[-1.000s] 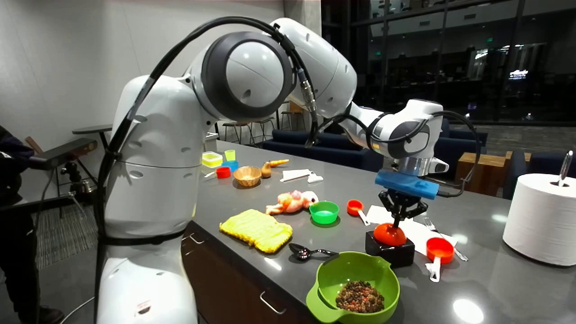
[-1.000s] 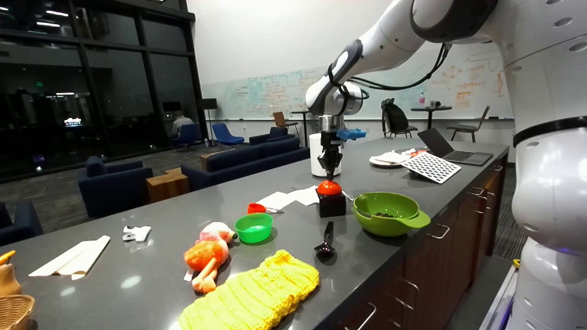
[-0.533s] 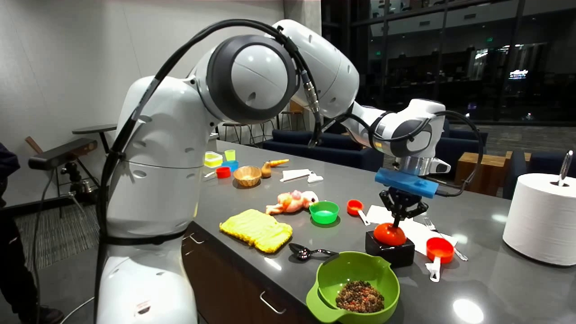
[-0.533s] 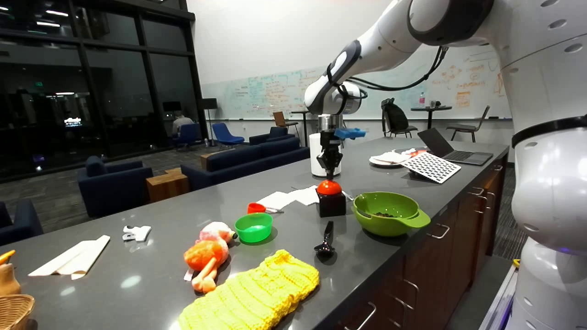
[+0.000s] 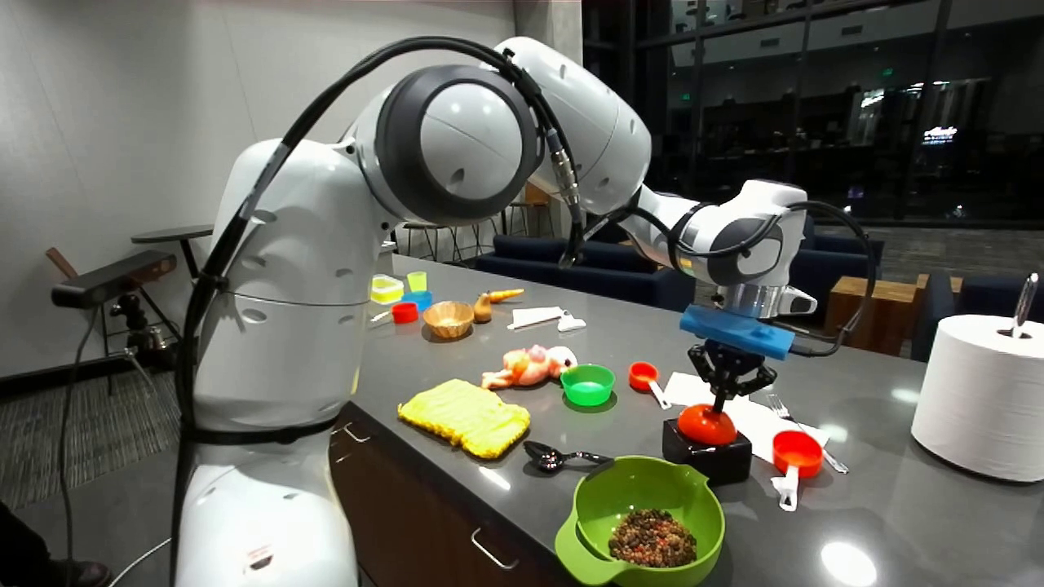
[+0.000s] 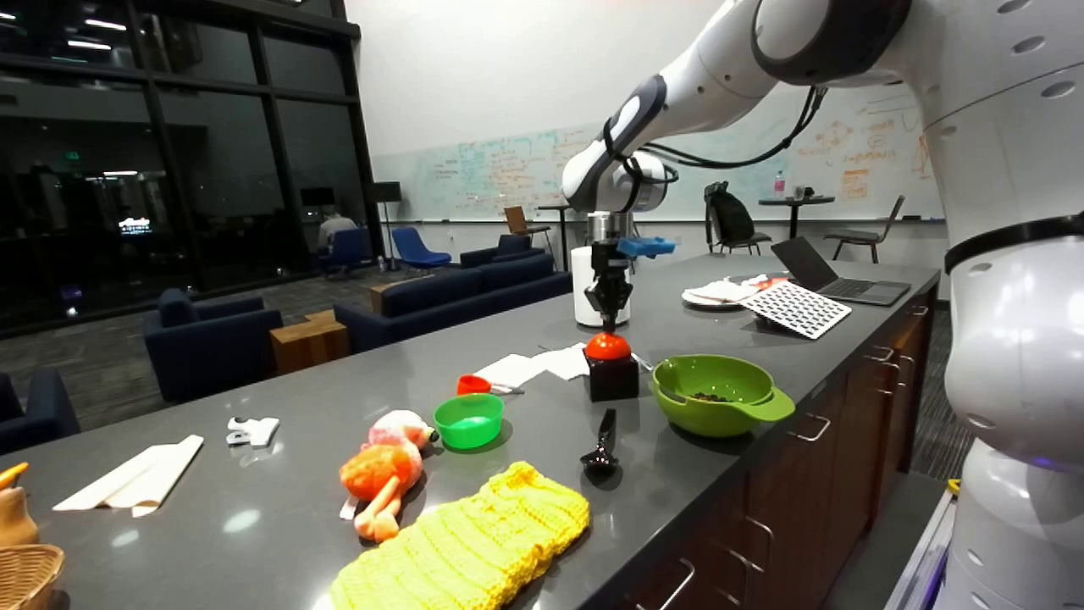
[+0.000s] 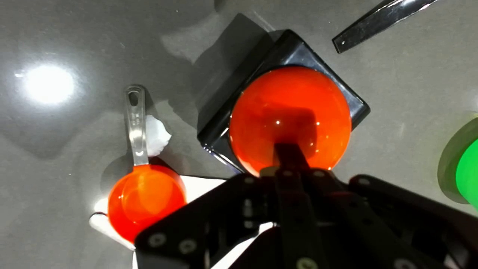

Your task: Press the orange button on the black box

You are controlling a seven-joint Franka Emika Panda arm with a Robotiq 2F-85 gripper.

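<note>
In an exterior view, from the left, the grey worktop [image 5: 913, 522] carries a wicker basket [image 5: 448, 328], a yellow knitted cloth [image 5: 463, 417], a plush bird [image 5: 528, 367] and a black spoon [image 5: 550, 461]. Next come a green cup [image 5: 588, 395], a green mixing bowl [image 5: 603, 497] holding brown pellets [image 5: 652, 540], and a red measuring cup [image 5: 642, 373]. Just beside the bowl sits the black box [image 5: 723, 467], with the orange button [image 5: 706, 426] domed on its top. In both exterior views the end effector [image 5: 718, 405] points down onto the button, fingers together, its tip touching it; I cannot tell whether the button is depressed. Further right are another red measuring cup [image 5: 798, 453] and an upright paper towel roll [image 5: 983, 399].
</note>
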